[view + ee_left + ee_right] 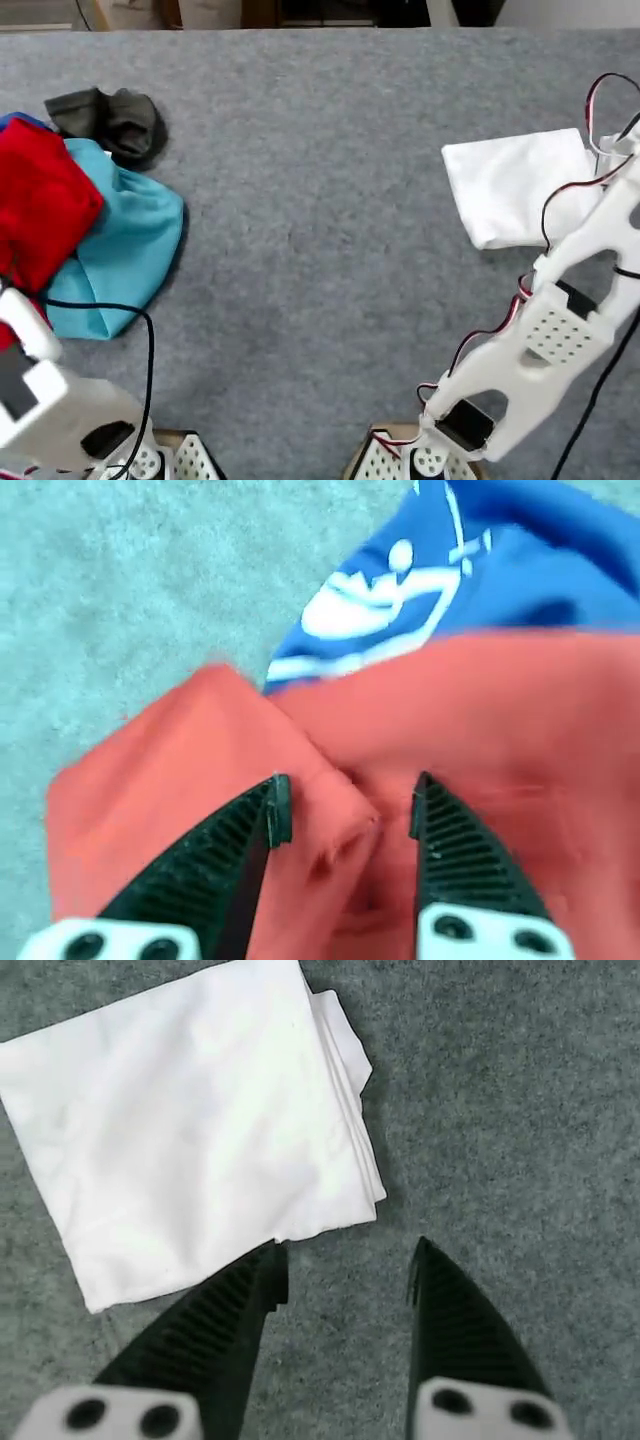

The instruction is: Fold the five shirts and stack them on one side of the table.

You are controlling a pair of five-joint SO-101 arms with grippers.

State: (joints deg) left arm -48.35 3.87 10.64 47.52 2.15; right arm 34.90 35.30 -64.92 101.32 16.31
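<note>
Two arms, both based at near edge of table [320, 200]. L arm [50, 405] is sitting low at near-left corner. Its left gripper [345, 810] is hanging over red shirt [480, 740], jaws standing apart w/ a raised fold of red cloth between them; contact not clear. R arm [560, 320] is stretching out along right side. Its right gripper [345, 1270] is pointing down at table, jaws apart, holding nothing, just beside corner of white shirt [190, 1130], which is lying folded at far right. Red shirt is lying crumpled at left edge, overlapping teal shirt [130, 240]. Blue shirt [520, 570] w/ white print is peeking from under red, and dark shirt [112, 120] is lying bunched just behind teal. Also black cable [148, 350] is running across teal shirt's near edge
</note>
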